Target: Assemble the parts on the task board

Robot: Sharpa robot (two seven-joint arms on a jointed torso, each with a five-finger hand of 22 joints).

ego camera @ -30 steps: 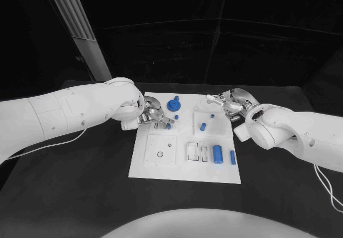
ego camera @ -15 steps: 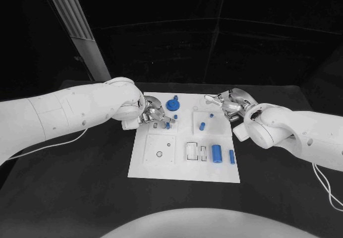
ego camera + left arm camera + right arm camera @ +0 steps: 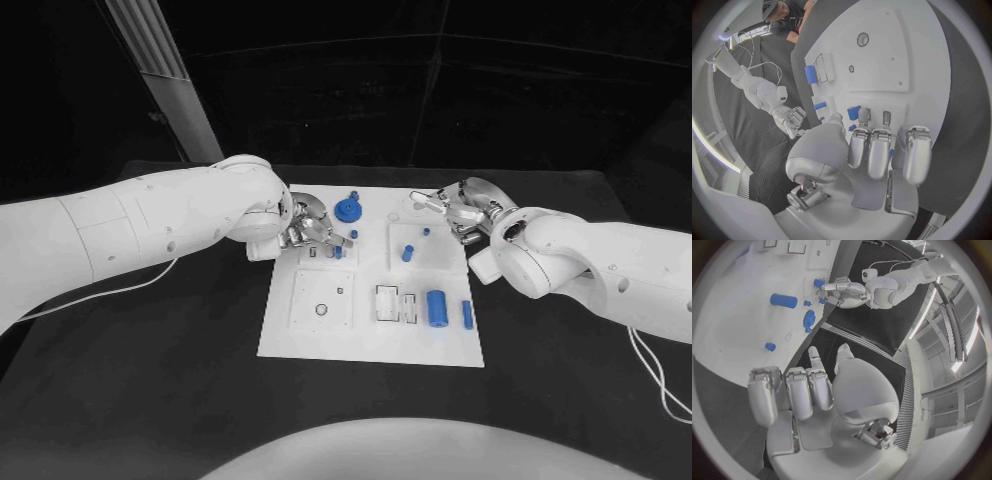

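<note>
I am at a black bench (image 3: 144, 370), and the white task board (image 3: 372, 345) lies flat in the middle of it. My left robot hand (image 3: 310, 228) is low over the far left part of the board, with my fingers (image 3: 869, 152) bent down toward the white top. A small blue part (image 3: 854, 112) sits right at my fingertips there, but I cannot tell if I am pinching it or just touching it. My right robot hand (image 3: 459, 212) is at the far right corner of the board, near its edge. Its fingers (image 3: 798, 390) are curled in, and I cannot tell if there is anything between them. On the far side of the board, between my two hands, stands a round blue gear (image 3: 349, 210) with a little knob on top. A short blue peg (image 3: 408, 254) stands upright on a raised white square near the middle. Closer to me, toward the right side, a fat blue cylinder (image 3: 437, 307) lies on its side. Just beside it lies a thin blue rod (image 3: 467, 314). To the left of the cylinder is a small dark-rimmed slot (image 3: 387, 302). On the left side of the board there is a square plate with a round ring mark (image 3: 319, 309) on it.
</note>
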